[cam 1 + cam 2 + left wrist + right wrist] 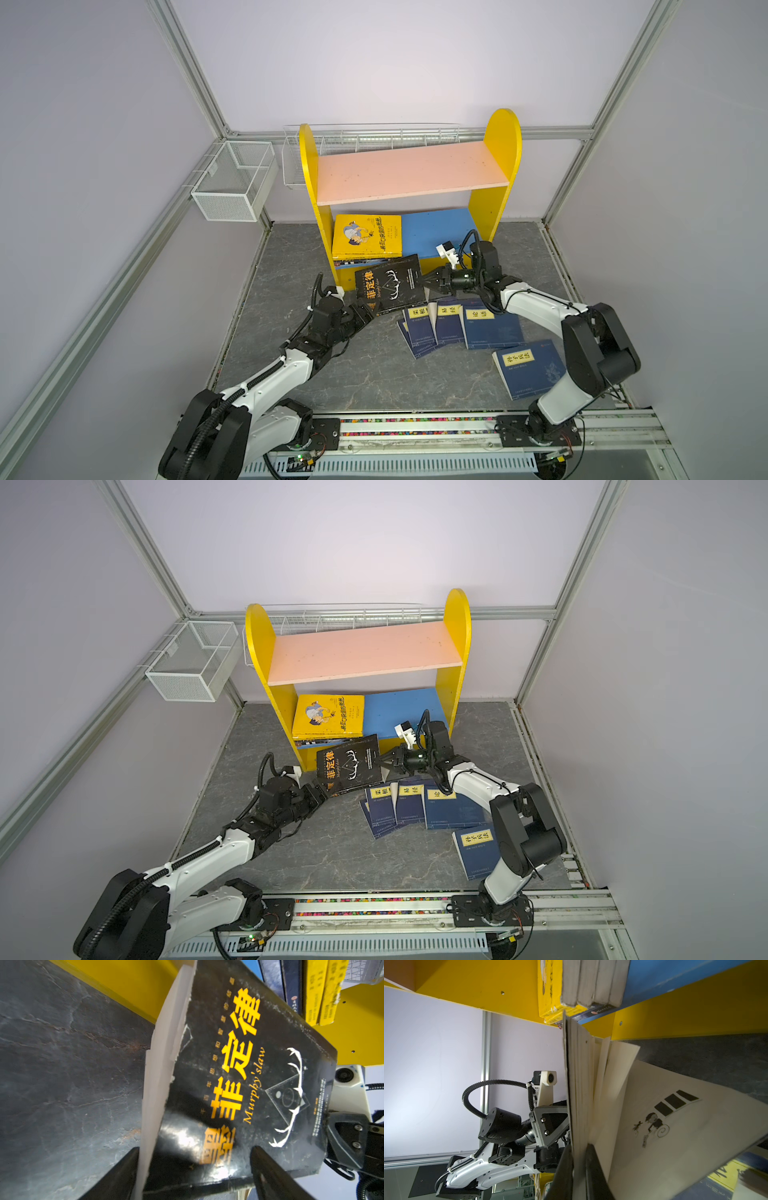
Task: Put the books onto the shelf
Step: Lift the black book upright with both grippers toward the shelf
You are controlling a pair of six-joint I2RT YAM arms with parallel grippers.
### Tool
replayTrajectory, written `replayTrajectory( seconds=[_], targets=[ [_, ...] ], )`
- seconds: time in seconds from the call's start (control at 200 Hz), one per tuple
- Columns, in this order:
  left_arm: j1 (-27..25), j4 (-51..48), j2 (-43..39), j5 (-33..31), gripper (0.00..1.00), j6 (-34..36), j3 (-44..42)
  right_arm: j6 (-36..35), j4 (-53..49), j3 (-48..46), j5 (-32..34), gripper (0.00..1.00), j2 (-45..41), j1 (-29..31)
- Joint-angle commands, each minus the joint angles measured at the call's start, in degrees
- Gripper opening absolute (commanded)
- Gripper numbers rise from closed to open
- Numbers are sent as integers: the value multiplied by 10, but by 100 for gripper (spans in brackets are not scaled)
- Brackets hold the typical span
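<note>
A black book (390,284) (349,764) with orange title hangs tilted before the shelf (411,170). My right gripper (426,284) (579,1159) is shut on its cover and some pages at the right edge, and the other pages (654,1126) fan loose. My left gripper (370,311) (193,1167) is open, one finger on each side of the book's (249,1084) lower left corner. A yellow cartoon book (368,235) tops a small stack on the blue lower board (436,232). Several navy books (451,324) lie on the table, one (532,365) apart near the right arm.
A white mesh basket (232,178) hangs on the left wall frame, and a long wire basket (374,135) runs behind the shelf. The pink upper board is bare. The dark stone tabletop (374,374) lies between the arms' bases.
</note>
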Motion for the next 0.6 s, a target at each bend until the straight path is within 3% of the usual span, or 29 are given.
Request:
replayTrajectory(
  seconds=[0.0,0.085,0.245,0.595],
  targets=[
    [-1,38,-10,4,80,0,-1,20,51,-10,-34,7,-29,8],
    [-1,43,-13,4,75,-1,-3,22,51,-11,-35,7,-26,15],
    [-1,59,-31,3,58,-4,-10,21,48,-11,-33,7,-21,25],
    [-1,7,-115,-21,0,17,-10,-45,-60,4,6,8,-22,26]
  ],
)
